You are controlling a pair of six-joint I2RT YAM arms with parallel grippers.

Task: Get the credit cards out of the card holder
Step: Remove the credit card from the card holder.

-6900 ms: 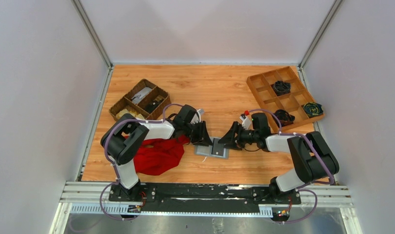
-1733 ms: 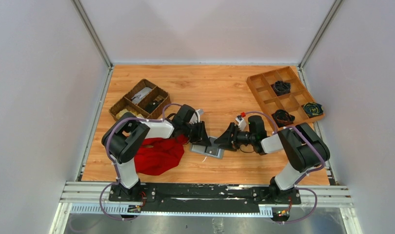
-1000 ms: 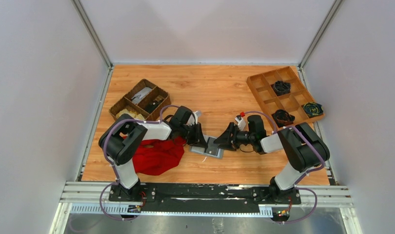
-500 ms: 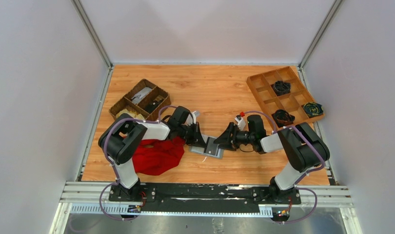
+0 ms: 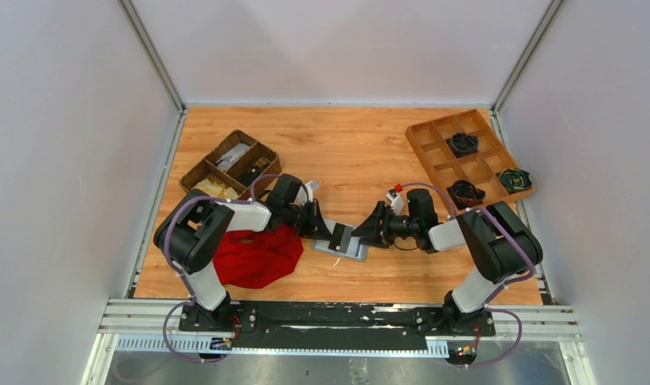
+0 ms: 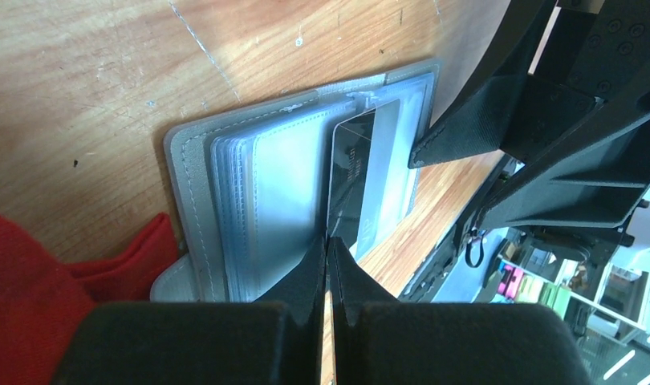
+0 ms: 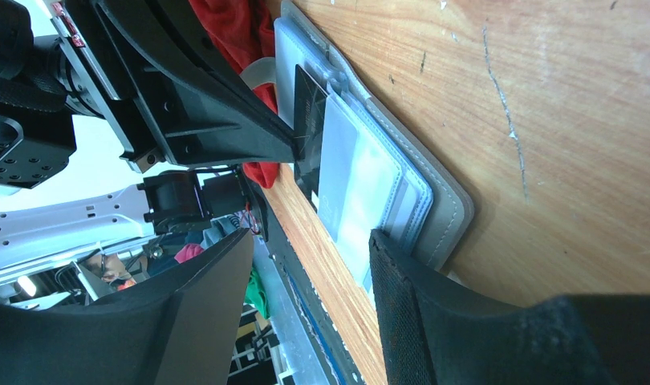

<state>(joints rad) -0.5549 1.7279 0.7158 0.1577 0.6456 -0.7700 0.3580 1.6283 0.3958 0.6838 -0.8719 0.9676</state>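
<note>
Left end effector (image 6: 330,243) pinches a card (image 6: 362,164) half-hidden inside card holder (image 6: 187,168).

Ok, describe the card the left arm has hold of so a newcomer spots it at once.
At the near middle of the wooden table, the grey card holder lies open next to the red cloth. One card sticks partway out of its clear sleeves, pinched by the left gripper, jaws shut. It alone is dark; the sleeves around it are pale and see-through.
</note>
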